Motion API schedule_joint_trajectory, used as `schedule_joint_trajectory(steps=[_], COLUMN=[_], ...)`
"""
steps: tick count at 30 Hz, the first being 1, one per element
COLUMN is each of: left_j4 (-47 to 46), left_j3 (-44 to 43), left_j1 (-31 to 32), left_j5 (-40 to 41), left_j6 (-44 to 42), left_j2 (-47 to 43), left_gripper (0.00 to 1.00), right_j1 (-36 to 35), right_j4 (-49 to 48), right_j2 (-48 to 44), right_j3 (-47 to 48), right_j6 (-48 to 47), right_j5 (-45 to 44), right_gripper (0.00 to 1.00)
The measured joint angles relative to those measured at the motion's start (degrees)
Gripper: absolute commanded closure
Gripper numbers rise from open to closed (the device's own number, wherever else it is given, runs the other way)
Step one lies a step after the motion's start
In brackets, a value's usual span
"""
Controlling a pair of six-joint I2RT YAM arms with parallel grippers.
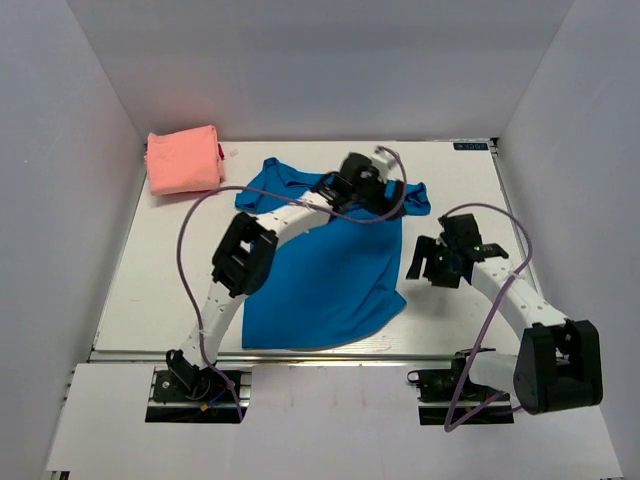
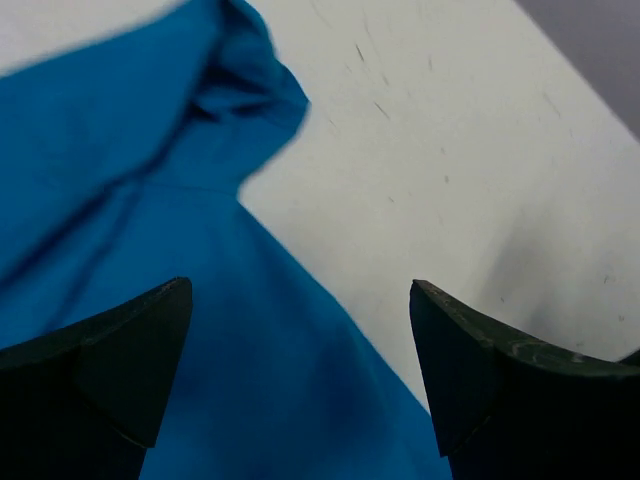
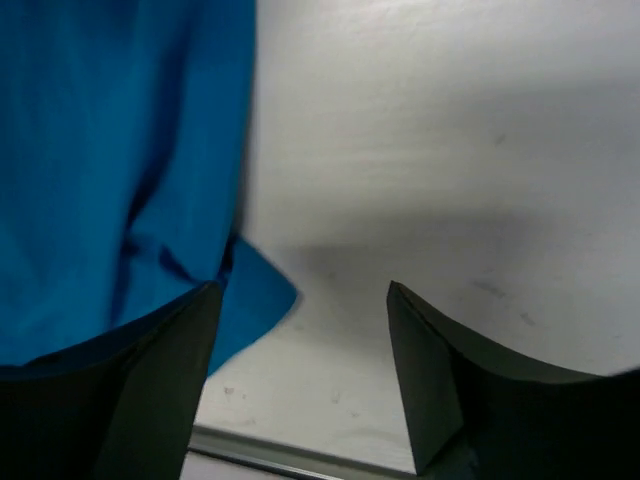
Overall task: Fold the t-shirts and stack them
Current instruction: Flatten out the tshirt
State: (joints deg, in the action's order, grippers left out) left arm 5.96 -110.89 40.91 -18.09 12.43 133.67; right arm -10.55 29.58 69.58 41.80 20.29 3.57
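Left gripper (image 2: 300,300) first: its two dark fingers (image 2: 100,380) fill the bottom of its wrist view, spread wide with nothing between them. It hangs over the right edge of the blue t-shirt (image 1: 320,270), just below the sleeve. My guess is it's lining up to pinch that shoulder for a fold.

Right gripper (image 3: 303,295) is spread and empty too, over bare table (image 1: 450,180) just beside the shirt's side hem, probably for the matching grab.

The blue shirt lies mostly flat mid-table, collar away from the bases, not folded yet. The salmon-pink t-shirt (image 1: 183,160) sits folded in the far left corner, well apart. Presumably the stack goes there.
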Motion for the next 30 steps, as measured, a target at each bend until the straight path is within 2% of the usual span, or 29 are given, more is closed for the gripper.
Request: schedule_joint_trajectory(steps=[3, 4, 7, 12, 15, 16, 17, 19, 20, 26, 30], left_j4=[1.01, 1.33, 2.99, 2.89, 3.41, 3.58, 3.76, 4.22, 4.20, 4.13, 3.98], left_j3=[-0.63, -0.83, -1.07, -1.92, -3.85, -4.48, -4.85, -5.44, -5.68, -5.92, -6.49], left_j1=[3.43, 4.00, 4.33, 3.78, 3.74, 3.74, 3.74, 3.82, 3.87, 3.93, 3.96], left_j5=[-0.04, 0.52, 2.67, 7.04, 8.79, 9.49, 10.14, 11.50, 12.11, 14.53, 15.74], left_j6=[-1.38, -1.70, -1.99, -2.03, -2.01, -1.92, -1.88, -1.79, -1.79, -0.85, 0.81], left_j2=[3.26, 4.50, 7.32, 7.98, 9.09, 9.46, 9.64, 9.99, 10.19, 10.38, 10.82], left_gripper=[0.00, 0.00, 0.00, 0.00, 0.00, 0.00, 0.00, 0.00, 0.00, 0.00, 0.00], right_j1=[-0.66, -1.09, -2.29, -4.74, -6.14, -6.47, -6.91, -7.72, -8.00, -8.85, -8.96], right_j4=[-0.57, -0.87, -2.43, -6.27, -8.63, -8.90, -9.57, -10.47, -10.47, -9.60, -4.94], right_j2=[-3.10, -3.61, -3.45, -1.11, 2.71, 3.82, 4.52, 5.68, 5.97, 2.86, -1.27], right_j3=[-5.05, -6.32, -8.90, -9.73, -9.66, -9.27, -8.90, -8.83, -8.85, -10.56, -12.50], right_j6=[0.11, 0.15, 0.17, 0.02, 0.09, 0.37, 0.57, 1.07, 1.84, 6.25, 11.54], right_j5=[5.68, 7.15, 9.75, 10.75, 10.16, 10.14, 9.62, 8.37, 7.96, 4.15, 2.73], right_gripper=[0.31, 0.36, 0.41, 0.42, 0.50, 0.56, 0.73, 0.87, 1.00, 1.00, 1.00])
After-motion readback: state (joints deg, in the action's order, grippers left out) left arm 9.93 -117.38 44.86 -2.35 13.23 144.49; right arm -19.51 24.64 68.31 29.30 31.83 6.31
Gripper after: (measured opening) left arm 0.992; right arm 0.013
